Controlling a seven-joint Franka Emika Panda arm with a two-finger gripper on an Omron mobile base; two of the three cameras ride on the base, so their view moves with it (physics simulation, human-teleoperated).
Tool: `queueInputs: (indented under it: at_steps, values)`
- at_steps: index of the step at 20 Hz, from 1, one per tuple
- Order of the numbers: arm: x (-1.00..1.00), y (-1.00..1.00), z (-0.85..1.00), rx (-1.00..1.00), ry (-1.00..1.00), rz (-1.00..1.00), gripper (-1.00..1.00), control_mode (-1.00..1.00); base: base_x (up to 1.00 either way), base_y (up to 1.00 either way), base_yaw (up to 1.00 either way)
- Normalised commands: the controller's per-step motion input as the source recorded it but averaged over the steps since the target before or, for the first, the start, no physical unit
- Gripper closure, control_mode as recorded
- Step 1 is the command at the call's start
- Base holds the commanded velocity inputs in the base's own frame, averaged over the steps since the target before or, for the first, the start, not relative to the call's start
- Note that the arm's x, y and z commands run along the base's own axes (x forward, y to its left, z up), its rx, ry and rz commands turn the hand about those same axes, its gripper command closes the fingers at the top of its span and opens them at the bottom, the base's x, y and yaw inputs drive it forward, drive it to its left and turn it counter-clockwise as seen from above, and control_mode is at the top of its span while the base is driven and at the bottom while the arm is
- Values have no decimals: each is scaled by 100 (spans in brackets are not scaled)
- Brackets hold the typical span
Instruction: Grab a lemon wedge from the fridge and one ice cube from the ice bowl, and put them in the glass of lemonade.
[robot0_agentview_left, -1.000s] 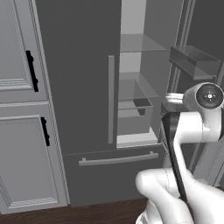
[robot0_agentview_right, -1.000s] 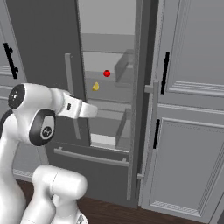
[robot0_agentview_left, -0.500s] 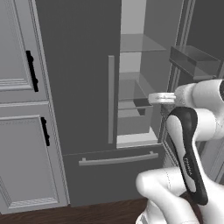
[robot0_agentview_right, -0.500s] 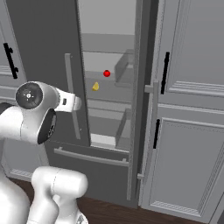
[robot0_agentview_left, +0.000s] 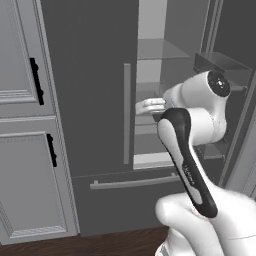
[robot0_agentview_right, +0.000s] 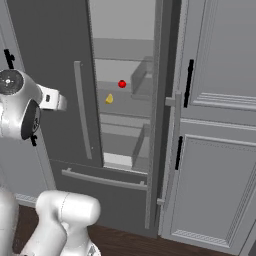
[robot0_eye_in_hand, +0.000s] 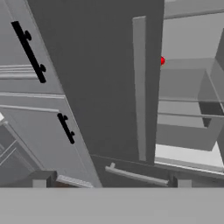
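Note:
The fridge (robot0_agentview_left: 90, 75) stands with its left door shut and its right door swung open. On a glass shelf inside sits the tiny yellow lemon wedge (robot0_agentview_right: 109, 99), just below and left of a small red round fruit (robot0_agentview_right: 122, 84). My gripper (robot0_agentview_left: 146, 106) hovers in front of the fridge (robot0_agentview_right: 50, 50) at shelf height, near the long bar handle (robot0_agentview_left: 127, 112) of the shut door. It is open, with nothing between its fingertips (robot0_eye_in_hand: 41, 179), and well short of the wedge. The hand view looks at the fridge (robot0_eye_in_hand: 100, 65), and the red fruit (robot0_eye_in_hand: 162, 61) peeks past the door edge. The ice bowl and the glass of lemonade are out of view.
Paneled grey cabinets (robot0_agentview_left: 20, 100) with black handles flank the fridge on the left, and more cabinets (robot0_agentview_right: 220, 100) on the right. The open door (robot0_agentview_right: 162, 100) carries clear bins (robot0_agentview_left: 220, 65). A drawer handle (robot0_agentview_right: 102, 179) runs below the shelves. The floor is dark wood.
The arm has swung its elbow up and carried the open hand leftward, closer to the shut door's handle. The base and the things in the fridge have stayed put.

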Motion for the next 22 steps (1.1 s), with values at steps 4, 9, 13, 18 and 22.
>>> queueInputs:
  at_steps: [4, 9, 13, 18, 22]
  values:
    - [67, 46, -12, -17, 19, -13, -100, -100, 0, 0, 0]
    - [69, -4, -22, -2, 14, -6, -100, -100, 0, 0, 0]
    - [65, -2, -63, -5, 0, -4, -100, -100, 0, 0, 0]
    - [66, -17, -45, -9, 0, -6, -100, -100, 0, 0, 0]
    - [58, -20, -22, -3, -4, -5, -100, -100, 0, 0, 0]
